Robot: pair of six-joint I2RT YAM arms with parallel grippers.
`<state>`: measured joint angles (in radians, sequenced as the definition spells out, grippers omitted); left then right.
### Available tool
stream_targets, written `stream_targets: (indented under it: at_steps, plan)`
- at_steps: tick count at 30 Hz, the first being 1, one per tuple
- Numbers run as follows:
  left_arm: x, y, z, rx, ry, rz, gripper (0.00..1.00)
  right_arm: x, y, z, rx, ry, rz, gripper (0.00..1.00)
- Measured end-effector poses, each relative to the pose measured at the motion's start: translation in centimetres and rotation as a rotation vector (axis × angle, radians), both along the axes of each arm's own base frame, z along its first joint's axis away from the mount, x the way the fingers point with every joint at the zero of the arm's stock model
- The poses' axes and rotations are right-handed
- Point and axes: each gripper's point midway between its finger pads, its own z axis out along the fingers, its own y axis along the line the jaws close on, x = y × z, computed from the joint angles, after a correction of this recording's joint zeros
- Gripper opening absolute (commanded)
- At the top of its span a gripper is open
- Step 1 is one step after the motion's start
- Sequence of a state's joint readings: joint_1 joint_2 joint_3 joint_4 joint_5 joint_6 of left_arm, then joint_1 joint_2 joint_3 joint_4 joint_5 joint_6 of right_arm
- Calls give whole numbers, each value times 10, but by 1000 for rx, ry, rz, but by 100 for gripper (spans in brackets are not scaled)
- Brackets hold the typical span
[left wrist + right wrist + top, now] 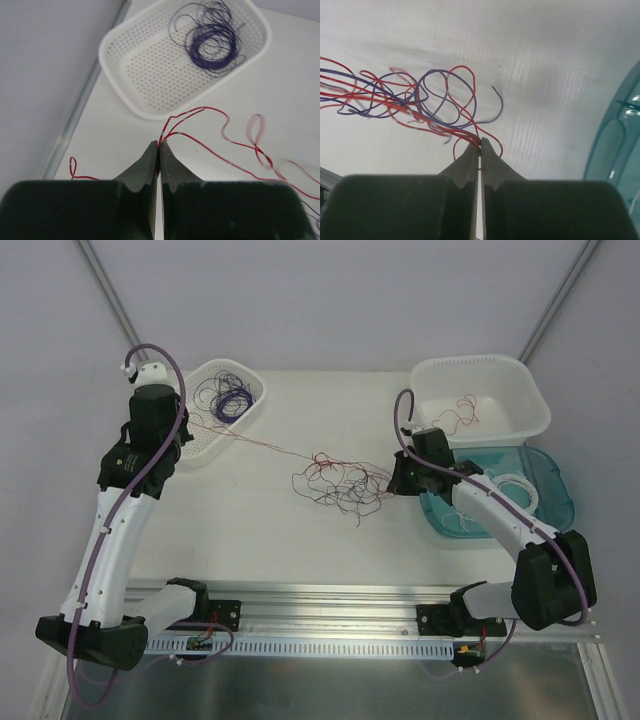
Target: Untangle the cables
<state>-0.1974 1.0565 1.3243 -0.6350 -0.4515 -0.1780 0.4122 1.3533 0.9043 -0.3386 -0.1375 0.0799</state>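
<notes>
Ideally, my left fingers (147,165) clamped on a red cable (210,111), right fingers (467,162) clamped on the tangle (340,485), I draw apart slowly.

Two robot arms: left arm (110,530), right arm (495,515). Three containers: one white basket (250,412), one white tub (530,400), one blue tray (560,475). The cables (330,480) make four groups: middle tangle (420,107), purple coil (232,400), red piece (465,412), white loops (522,483); single wires cannot be counted.

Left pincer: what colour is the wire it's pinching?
Red. The wire shows best in the left wrist view.
</notes>
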Motion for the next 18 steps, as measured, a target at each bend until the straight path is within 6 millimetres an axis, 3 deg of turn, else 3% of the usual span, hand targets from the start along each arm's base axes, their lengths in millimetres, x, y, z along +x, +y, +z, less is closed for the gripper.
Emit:
stream_targets:
  at_steps: [6,10,13,15,18]
  plan:
    - [-2,37,33,105,-34,154,0,-2,-20,7,-31,4,-52,1]
    - [-3,41,41,122,-43,163,0,-7,-25,10,-42,11,-57,1]
    - [1,25,34,82,-30,77,0,-8,-27,17,-51,2,-55,4]
    - [2,7,25,29,-15,-20,0,-6,-27,23,-48,-14,-48,13]
    - [1,-28,8,-79,15,-189,0,-5,-24,34,-38,-39,-28,39]
